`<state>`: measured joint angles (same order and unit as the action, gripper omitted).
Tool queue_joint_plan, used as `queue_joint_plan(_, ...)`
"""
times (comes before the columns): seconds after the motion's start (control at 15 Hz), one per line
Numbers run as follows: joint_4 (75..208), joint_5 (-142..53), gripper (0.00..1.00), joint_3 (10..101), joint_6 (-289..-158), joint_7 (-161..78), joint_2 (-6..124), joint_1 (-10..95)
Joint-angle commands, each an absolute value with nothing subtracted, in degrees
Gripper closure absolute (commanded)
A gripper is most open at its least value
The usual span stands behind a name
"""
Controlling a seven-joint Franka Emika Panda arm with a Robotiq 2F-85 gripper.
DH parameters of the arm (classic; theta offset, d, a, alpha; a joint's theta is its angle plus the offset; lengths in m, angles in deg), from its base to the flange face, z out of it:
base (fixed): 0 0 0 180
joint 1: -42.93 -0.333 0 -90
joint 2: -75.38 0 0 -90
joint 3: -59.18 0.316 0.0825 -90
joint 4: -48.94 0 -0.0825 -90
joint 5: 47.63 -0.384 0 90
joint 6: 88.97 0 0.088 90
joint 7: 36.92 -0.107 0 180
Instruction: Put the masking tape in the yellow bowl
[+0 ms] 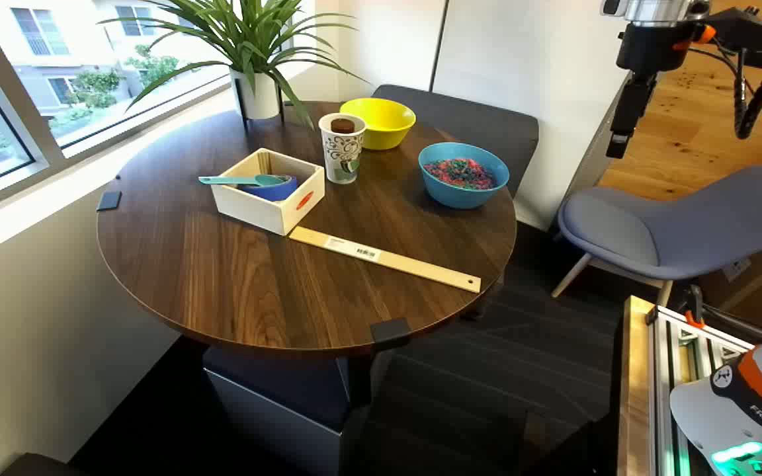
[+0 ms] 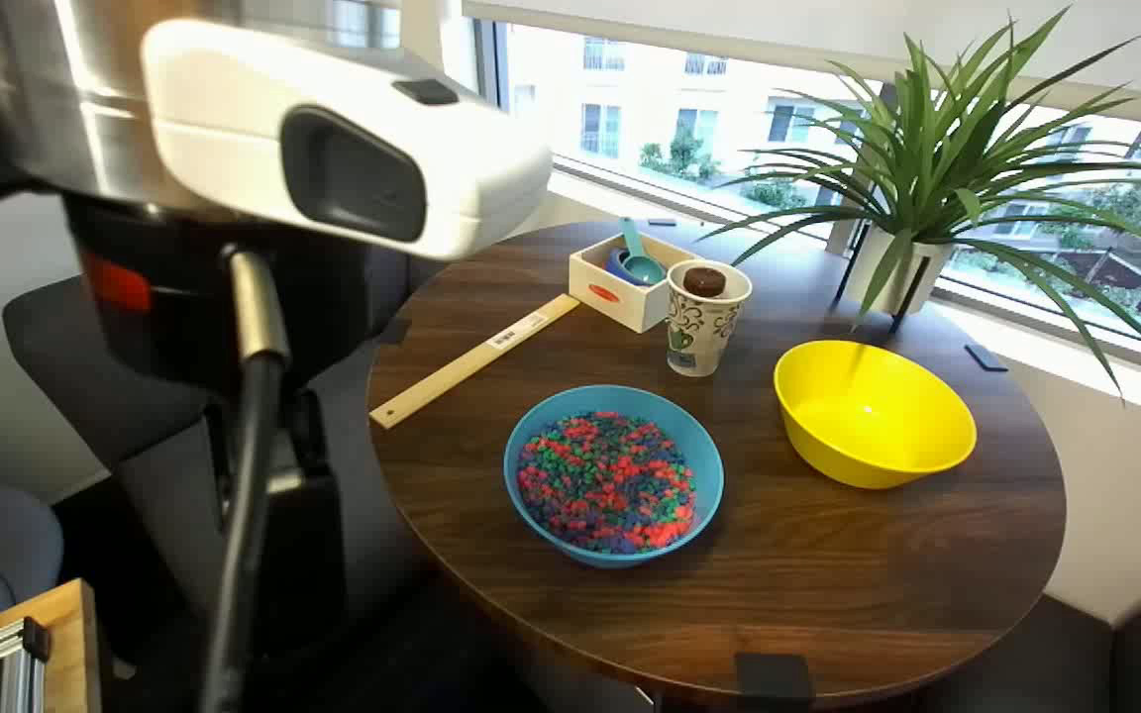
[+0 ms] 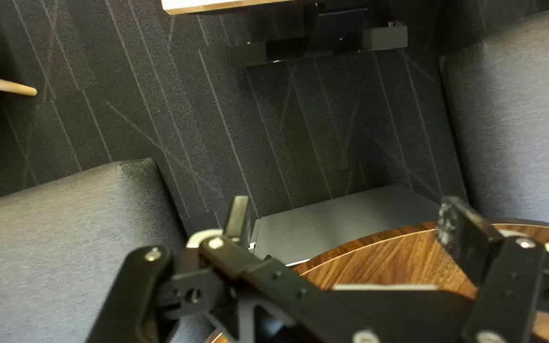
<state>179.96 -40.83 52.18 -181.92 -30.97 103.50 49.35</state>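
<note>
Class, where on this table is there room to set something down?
Bare: one patch bordered by the box, wooden strip and table edge; another by the blue bowl, yellow bowl and table edge. Crowded: where the box and cup stand close together.

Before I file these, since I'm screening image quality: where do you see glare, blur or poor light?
In an exterior view, the nearby white housing looks soft, and the yellow bowl carries a small glint; in both exterior views, the window is bright and pale; in the wrist view, the carpet is dim.
</note>
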Motion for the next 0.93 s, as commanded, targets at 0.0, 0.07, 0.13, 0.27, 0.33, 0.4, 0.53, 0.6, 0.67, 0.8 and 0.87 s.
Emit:
queue_joint_plan(0.0,179.8,-40.8,0.00,52.0,-181.8,-31.0,103.5,49.2)
queue_joint_plan(0.07,179.8,-40.8,0.00,52.0,-181.8,-31.0,103.5,49.2)
queue_joint_plan(0.13,179.8,-40.8,0.00,52.0,-181.8,-31.0,103.5,49.2)
queue_joint_plan(0.27,178.5,-41.3,0.00,54.0,-183.9,-31.4,101.1,47.3)
queue_joint_plan(0.33,177.4,-41.7,0.00,55.6,-184.6,-31.3,99.2,45.6)
queue_joint_plan(0.4,176.4,-41.7,0.00,57.0,-185.3,-31.0,97.6,44.2)
queue_joint_plan(0.53,173.1,-41.4,0.00,60.2,-185.7,-30.0,92.8,41.0)
queue_joint_plan(0.6,170.8,-40.5,0.00,61.8,-186.2,-29.8,89.9,39.8)
queue_joint_plan(0.67,168.2,-39.7,0.00,63.2,-186.3,-29.3,86.7,38.6)
queue_joint_plan(0.8,159.9,-38.0,0.00,64.8,-184.7,-26.1,80.0,37.3)
queue_joint_plan(0.87,156.7,-36.9,0.00,65.1,-185.5,-23.6,78.5,36.9)
